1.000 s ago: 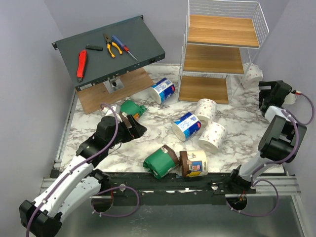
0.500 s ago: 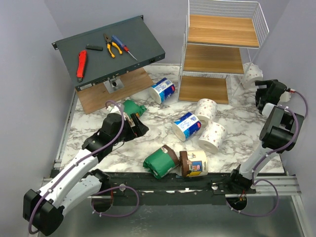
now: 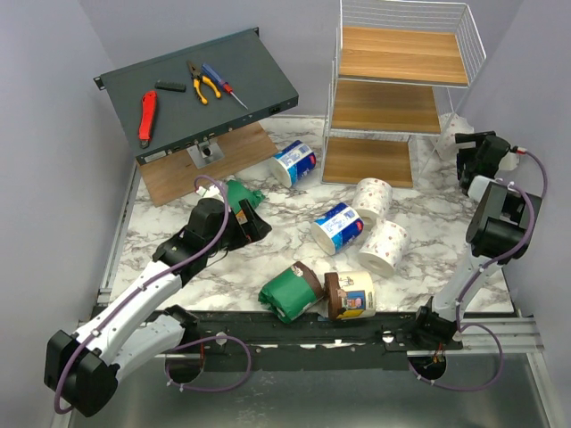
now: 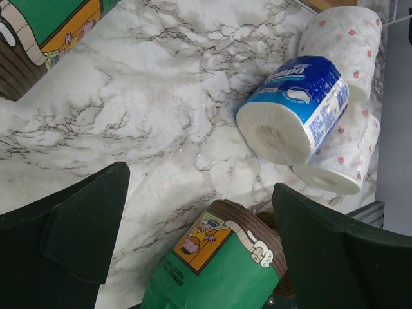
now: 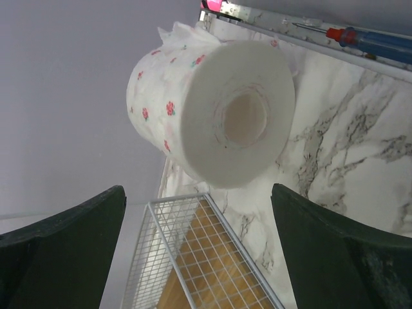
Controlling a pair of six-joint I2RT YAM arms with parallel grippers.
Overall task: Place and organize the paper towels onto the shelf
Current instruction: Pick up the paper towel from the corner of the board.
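right gripper spread wide, a speckled paper towel roll just ahead beside the shelf, seemingly untouched. left gripper equally wide, empty, near a green roll.

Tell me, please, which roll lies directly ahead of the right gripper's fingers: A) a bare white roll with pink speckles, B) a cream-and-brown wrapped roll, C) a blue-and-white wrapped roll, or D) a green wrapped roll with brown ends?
A: the right wrist view shows the bare white roll with pink speckles centred ahead of the right gripper, whose jaws stand open with nothing held.
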